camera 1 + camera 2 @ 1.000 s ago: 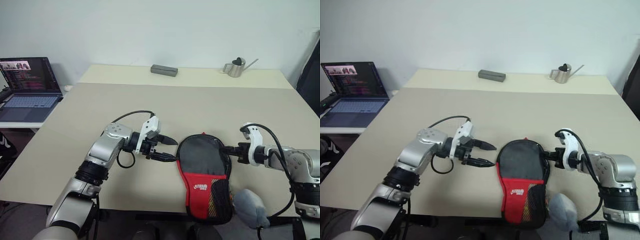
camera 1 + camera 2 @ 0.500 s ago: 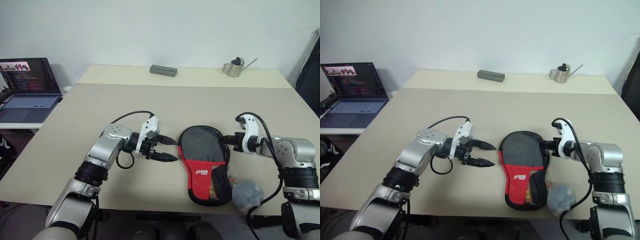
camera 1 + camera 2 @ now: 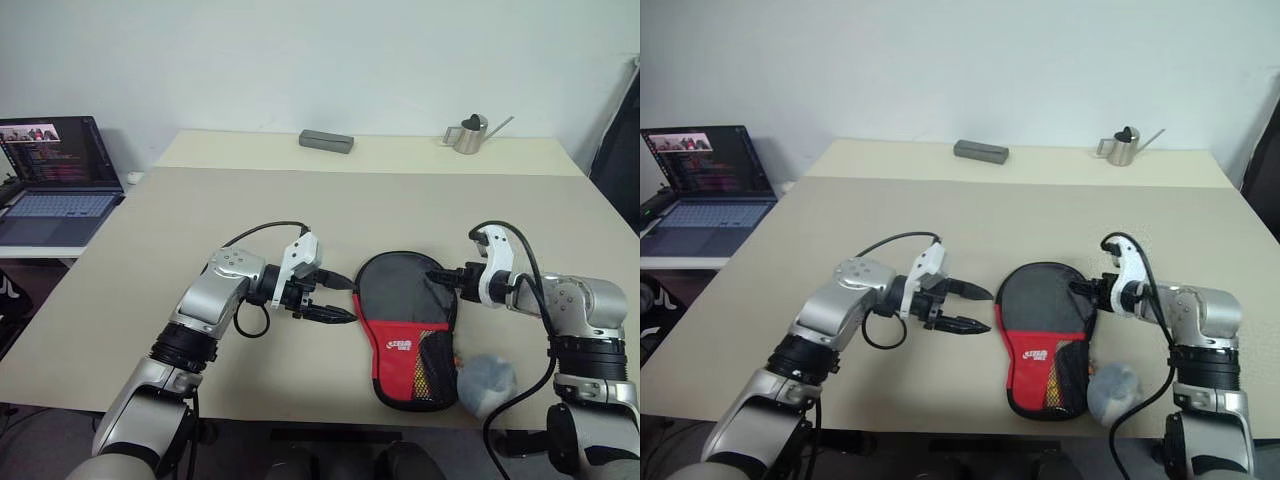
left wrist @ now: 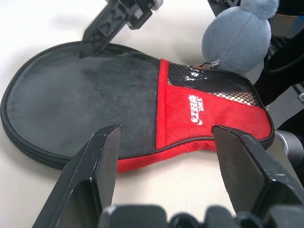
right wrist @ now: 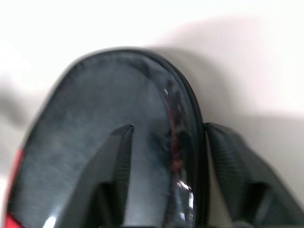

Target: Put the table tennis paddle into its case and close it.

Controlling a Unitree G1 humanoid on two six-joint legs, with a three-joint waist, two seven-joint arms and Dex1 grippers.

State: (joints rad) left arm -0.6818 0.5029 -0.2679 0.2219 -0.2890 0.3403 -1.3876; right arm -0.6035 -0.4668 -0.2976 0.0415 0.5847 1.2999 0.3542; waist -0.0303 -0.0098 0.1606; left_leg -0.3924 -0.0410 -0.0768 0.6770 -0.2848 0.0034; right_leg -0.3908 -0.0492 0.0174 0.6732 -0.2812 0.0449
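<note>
The case (image 3: 405, 310), a black pouch with a red lower part, lies flat on the table, its round end pointing away from me. The table tennis paddle is hidden. My left gripper (image 3: 345, 300) hovers open just left of the case's round end, apart from it. My right gripper (image 3: 440, 279) is open at the case's upper right rim. In the right wrist view its fingers (image 5: 114, 175) stand on either side of the zipped edge of the case (image 5: 109, 133). The left wrist view shows the case (image 4: 118, 109) between that gripper's spread fingers (image 4: 95, 166).
A grey-blue soft lump (image 3: 485, 380) sits at the front table edge, right of the case's red end. A laptop (image 3: 55, 165) stands on a side desk at the left. A grey box (image 3: 326, 141) and a metal watering can (image 3: 468, 135) are at the far edge.
My right gripper was shut at the case's right rim and has opened, shifting a little up and forward along it. The left arm has kept still.
</note>
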